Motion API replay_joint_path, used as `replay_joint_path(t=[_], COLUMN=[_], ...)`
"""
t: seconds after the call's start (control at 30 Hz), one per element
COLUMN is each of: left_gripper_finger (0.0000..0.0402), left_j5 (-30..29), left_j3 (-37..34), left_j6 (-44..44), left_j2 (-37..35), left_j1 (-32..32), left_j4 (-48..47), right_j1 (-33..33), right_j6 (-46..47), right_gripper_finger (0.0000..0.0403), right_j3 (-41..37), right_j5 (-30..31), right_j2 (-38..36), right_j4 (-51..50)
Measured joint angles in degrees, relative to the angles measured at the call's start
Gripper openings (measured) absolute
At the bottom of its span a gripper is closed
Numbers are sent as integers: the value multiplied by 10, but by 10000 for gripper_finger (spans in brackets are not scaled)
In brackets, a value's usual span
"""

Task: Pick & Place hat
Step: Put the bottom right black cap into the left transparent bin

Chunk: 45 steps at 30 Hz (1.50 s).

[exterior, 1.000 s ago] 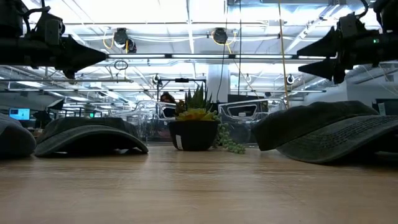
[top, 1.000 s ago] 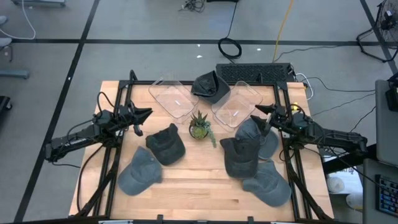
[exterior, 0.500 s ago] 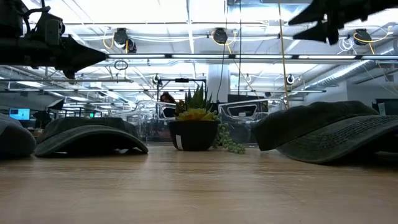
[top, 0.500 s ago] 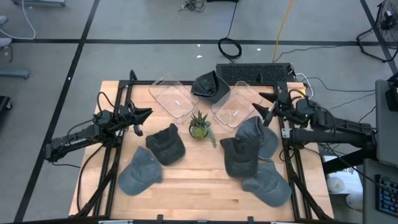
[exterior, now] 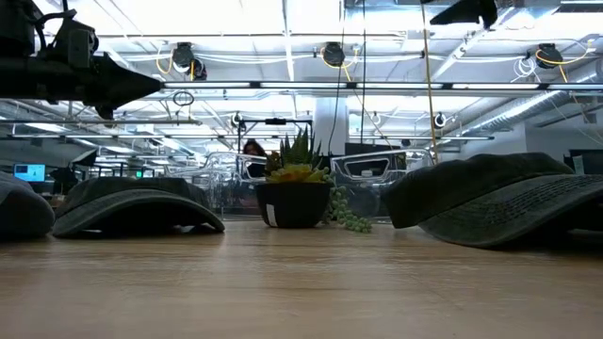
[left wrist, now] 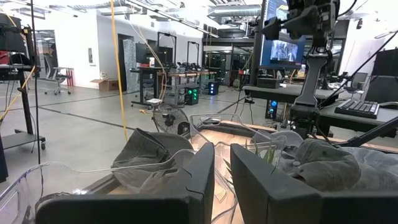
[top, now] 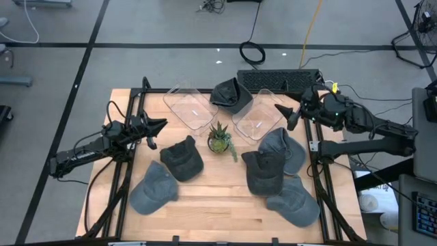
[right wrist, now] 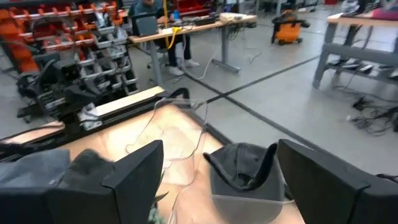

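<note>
between the clear bins, the hat (top: pixel 230 95) seemingly lies brim-left; right claw (top: pixel 285 116) gapes wide.

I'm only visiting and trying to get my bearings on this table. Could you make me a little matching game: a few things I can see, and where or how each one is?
Things:
1. potted plant
2. dark hat at the back
3. right claw
4. left claw

Places or states:
A. fingers spread open, above the right clear tray
B. middle of the table, among the hats
C. between the two clear trays
D. fingers nearly together, above the table's left side

Pairs: 1-B, 2-C, 3-A, 4-D
</note>
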Motion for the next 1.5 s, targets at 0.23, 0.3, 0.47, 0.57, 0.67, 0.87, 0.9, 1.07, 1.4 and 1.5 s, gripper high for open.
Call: replay_joint_path(t=[0.23,0.3,0.47,0.57,0.67,0.87,0.9,1.07,1.4,1.5], left_gripper_finger=[63,63,63,63,63,63,63,63,63,63], left_j5=[0,0,0,0,0,0,0,0,0,0], left_j3=[0,0,0,0,0,0,0,0,0,0], left_j6=[0,0,0,0,0,0,0,0,0,0], left_j2=[0,0,0,0,0,0,0,0,0,0], left_j1=[0,0,0,0,0,0,0,0,0,0], left_j4=[0,0,0,0,0,0,0,0,0,0], right_j1=[56,75,124,158,197,279,290,348,427,453], right_j6=[-73,-88,-101,-101,-101,-89,-85,-61,-44,-44], right_gripper_finger=[306,306,306,306,306,306,306,306,306,306], right_j3=[56,70,121,153,176,207,211,237,276,284], right_j5=[122,156,215,240,261,323,333,389,456,463], right_j2=[36,46,81,107,132,183,191,232,300,314], right_j4=[-6,-9,-40,-63,-74,-74,-74,-74,-49,-43])
